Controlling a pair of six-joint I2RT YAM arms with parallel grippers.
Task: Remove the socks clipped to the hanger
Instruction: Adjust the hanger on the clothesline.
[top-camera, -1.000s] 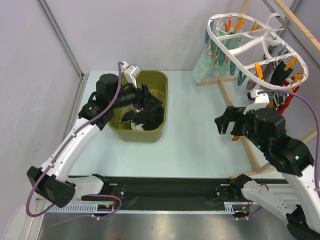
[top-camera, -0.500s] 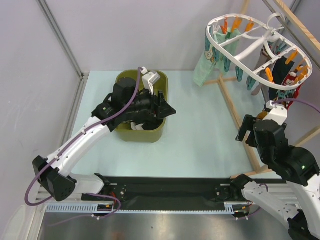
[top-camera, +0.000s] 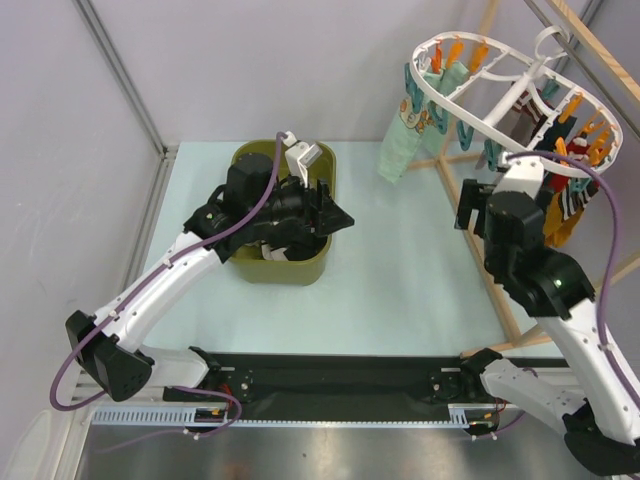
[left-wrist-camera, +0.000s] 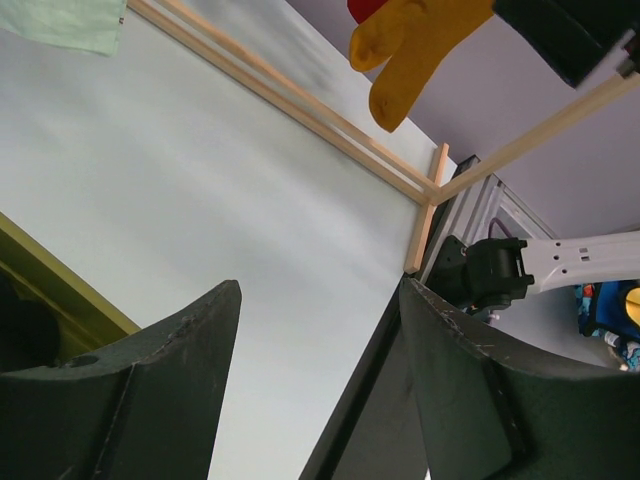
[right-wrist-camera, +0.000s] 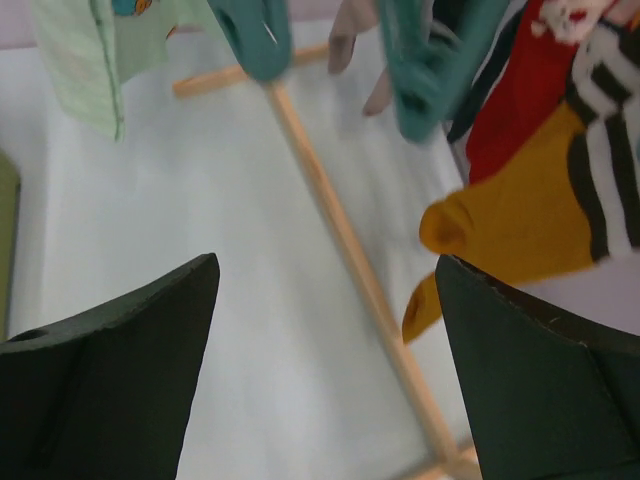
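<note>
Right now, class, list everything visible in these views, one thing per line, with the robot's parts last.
hanger: one, white, top right
socks: several, mint, mustard, red and striped, clipped to the hanger
pegs: many, orange and teal, on the hanger
tub: one, olive green, table's left
wooden rack: one, pale, right side
table: one, pale
left gripper: black, open, over the tub
right gripper: black, open, near the socks
</note>
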